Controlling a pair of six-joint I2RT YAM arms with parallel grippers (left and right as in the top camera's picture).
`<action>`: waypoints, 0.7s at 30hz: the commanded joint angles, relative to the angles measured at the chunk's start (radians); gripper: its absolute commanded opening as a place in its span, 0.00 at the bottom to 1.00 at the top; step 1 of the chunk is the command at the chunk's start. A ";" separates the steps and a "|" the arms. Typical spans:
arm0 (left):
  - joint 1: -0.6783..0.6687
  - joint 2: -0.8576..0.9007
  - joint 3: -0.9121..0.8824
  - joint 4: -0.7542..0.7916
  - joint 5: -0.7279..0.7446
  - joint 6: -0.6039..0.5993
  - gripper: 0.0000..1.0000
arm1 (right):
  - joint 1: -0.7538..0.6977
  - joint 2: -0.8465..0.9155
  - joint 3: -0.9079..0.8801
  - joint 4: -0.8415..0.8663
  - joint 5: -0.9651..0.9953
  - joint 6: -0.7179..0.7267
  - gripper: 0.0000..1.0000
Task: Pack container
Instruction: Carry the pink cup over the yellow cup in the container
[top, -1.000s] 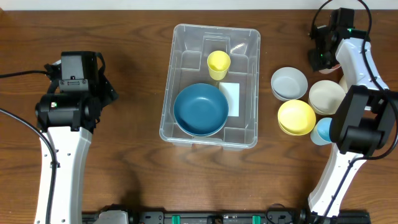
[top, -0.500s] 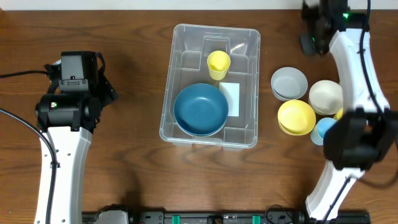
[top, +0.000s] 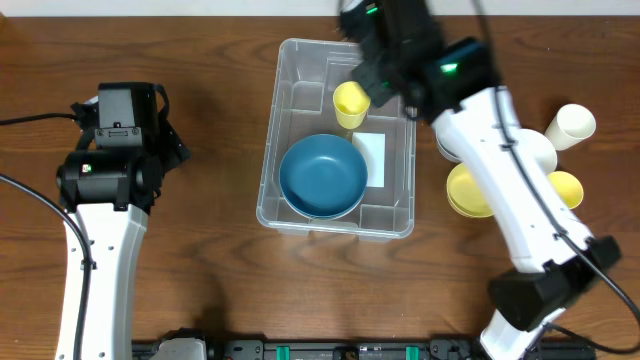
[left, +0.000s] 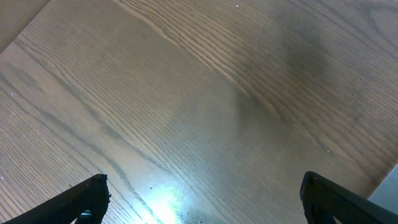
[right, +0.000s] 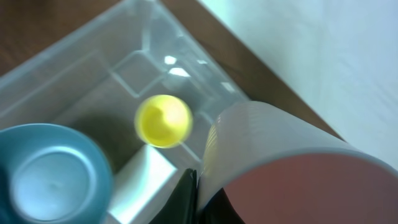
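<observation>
The container (top: 290, 80), a clear plastic bin, stands mid-table. It holds a blue bowl (top: 322, 176), a yellow cup (top: 350, 102) and a white label (top: 372, 155). My right gripper (top: 385, 70) hangs over its far end. In the right wrist view it (right: 198, 198) is shut on the rim of a pale cup (right: 273, 143) with a reddish inside, held above the container (right: 74, 74), the yellow cup (right: 163, 120) and the blue bowl (right: 53, 177). My left gripper (left: 202, 199) is open and empty over bare wood, far left of the container.
To the right of the container are a yellow bowl (top: 468, 192), a grey bowl (top: 445, 143) mostly under my right arm, a cream bowl (top: 541, 152), a cream cup (top: 572, 122) standing upright and a yellow cup (top: 563, 187).
My right arm has swung from the far right corner leftward over the container's far end, carrying the pale cup. The left arm has not moved.
</observation>
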 joint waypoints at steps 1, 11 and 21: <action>0.003 -0.006 0.002 -0.003 -0.020 0.006 0.98 | 0.032 0.060 -0.006 0.014 0.042 0.047 0.01; 0.003 -0.006 0.002 -0.003 -0.021 0.006 0.98 | 0.061 0.218 -0.006 0.032 0.042 0.047 0.02; 0.003 -0.006 0.002 -0.002 -0.021 0.006 0.98 | 0.061 0.252 -0.007 0.070 -0.047 0.047 0.01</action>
